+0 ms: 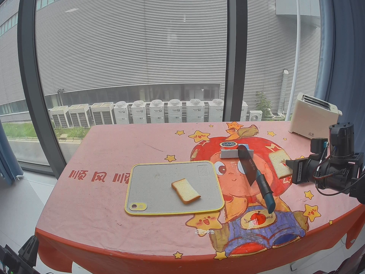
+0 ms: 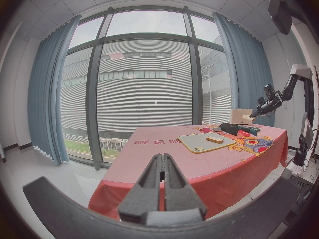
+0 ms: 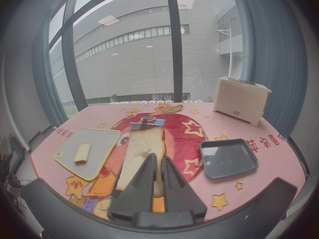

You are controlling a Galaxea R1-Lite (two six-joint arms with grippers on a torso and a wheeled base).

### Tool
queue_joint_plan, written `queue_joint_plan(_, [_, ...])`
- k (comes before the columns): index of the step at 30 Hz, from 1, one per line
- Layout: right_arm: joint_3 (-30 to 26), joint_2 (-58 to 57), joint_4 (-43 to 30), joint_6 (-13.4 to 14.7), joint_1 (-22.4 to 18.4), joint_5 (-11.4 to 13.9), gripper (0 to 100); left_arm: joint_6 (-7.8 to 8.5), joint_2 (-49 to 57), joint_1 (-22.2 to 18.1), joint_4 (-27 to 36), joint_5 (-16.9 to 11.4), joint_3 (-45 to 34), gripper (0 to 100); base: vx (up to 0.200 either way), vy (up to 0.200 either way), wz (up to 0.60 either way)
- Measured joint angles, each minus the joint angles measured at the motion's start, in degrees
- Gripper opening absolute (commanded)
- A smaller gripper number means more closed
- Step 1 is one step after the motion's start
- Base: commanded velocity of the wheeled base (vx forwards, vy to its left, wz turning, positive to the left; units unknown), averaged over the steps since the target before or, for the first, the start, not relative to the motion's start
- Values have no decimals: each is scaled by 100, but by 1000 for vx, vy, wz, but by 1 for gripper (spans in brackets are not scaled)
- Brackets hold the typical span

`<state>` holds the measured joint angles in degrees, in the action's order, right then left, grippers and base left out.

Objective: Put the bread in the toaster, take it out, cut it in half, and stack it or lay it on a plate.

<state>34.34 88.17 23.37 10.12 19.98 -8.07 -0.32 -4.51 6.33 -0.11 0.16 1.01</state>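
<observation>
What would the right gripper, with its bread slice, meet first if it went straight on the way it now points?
Probably the knife lying on its rest: the right gripper, shut on the bread slice, points toward it in the head view. Its height is unclear, so it might pass above.

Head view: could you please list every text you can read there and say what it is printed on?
"顺风顺", red, on the tablecloth, beside the cutting board.
Toaster, knife and the tablecloth's apple badge: print too small to read.
</observation>
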Motion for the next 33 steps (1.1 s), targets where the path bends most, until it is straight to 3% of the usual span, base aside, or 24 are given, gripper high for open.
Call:
queue_joint_plan(5, [-44,13,0,-2,-210,13,0,0,0,0,1,0,0,0,0,-200,0])
queue_joint_plan(10, [-113,52,-2,-20,-433,183,0,-1,0,0,-2,6,0,0,0,0,0])
queue_joint_plan(19, [-168,273,-13,-218,-924,239,0,0,0,0,-5,6,0,0,0,0,0])
queue_joint_plan(24, [-179,483,-9,-396,-1169,670,0,-1,0,1,-5,6,0,0,0,0,0])
queue_joint_plan(33, [-166,824,0,-492,-1293,747,0,0,0,0,-5,6,0,0,0,0,0])
